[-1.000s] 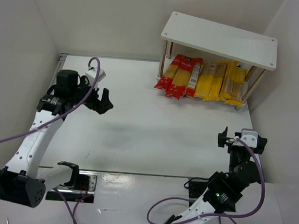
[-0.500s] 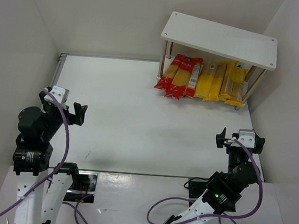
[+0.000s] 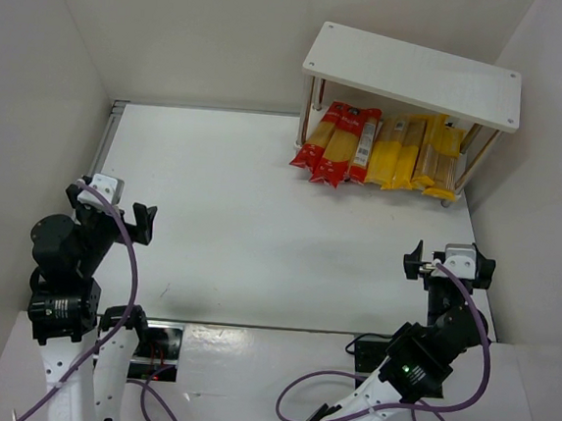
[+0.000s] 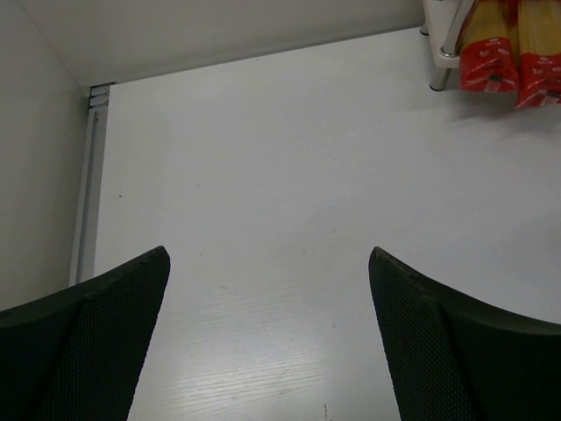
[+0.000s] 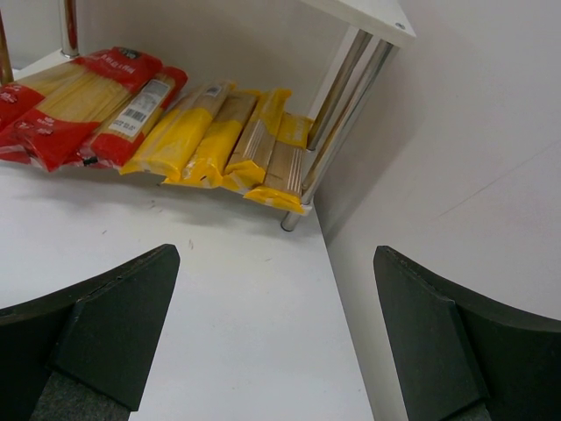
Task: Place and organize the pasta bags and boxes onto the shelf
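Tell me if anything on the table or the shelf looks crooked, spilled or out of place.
Nothing looks spilled or torn. The pasta packs lie in one row under the shelf top board, slightly fanned rather than parallel, with their near ends poking out in front. The left gripper and right gripper are open and empty.

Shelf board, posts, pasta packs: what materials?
Shelf board: matte white, likely painted or laminated wood, with corner screws. Posts: shiny and reflective, probably chromed metal. Pasta packs: glossy, wrinkled thin plastic film, some with see-through middles.
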{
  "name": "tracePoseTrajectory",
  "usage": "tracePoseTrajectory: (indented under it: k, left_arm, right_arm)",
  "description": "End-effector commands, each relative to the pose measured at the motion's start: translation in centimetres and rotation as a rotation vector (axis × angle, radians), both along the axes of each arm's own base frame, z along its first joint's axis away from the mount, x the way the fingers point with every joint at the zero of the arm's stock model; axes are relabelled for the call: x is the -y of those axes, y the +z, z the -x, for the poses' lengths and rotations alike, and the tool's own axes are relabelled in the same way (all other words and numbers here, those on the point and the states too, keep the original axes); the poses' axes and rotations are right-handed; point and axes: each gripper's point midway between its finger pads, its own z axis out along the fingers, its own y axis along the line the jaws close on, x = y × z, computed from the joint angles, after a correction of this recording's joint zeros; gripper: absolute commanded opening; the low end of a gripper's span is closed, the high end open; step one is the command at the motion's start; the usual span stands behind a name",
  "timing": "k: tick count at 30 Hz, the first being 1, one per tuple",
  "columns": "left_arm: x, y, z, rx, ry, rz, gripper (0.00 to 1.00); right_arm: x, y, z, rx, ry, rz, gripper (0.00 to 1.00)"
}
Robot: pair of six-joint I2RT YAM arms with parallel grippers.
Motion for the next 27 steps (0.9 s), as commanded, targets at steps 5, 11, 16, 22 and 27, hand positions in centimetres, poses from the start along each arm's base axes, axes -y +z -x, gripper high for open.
tracePoseTrajectory:
  k: [5, 11, 16, 22, 27]
  left_arm:
    - [-0.46, 0.53, 0.19, 0.035, 0.009, -0.031, 1.00]
    - [-0.56, 0.15, -0.21, 0.014, 0.008, -0.025, 1.00]
    - [-0.39, 0.35, 0.00, 0.026, -0.002, -0.036, 1.00]
    - [-0.41, -0.03, -0.08, 0.018, -0.002, -0.033, 1.00]
    - [-0.41, -0.03, -0.08, 0.018, -0.002, -0.033, 1.00]
  right_arm:
    - [-0.27, 0.58, 0.41, 0.013, -0.008, 0.029, 1.00]
    - [-0.41, 0.67, 0.54, 0.019, -0.008, 0.036, 1.00]
    - [-0.24, 0.57, 0.39, 0.012, -0.008, 0.028, 1.00]
    - [-0.24, 0.57, 0.39, 0.012, -0.008, 0.028, 1.00]
    - [-0.24, 0.57, 0.39, 0.012, -0.008, 0.028, 1.00]
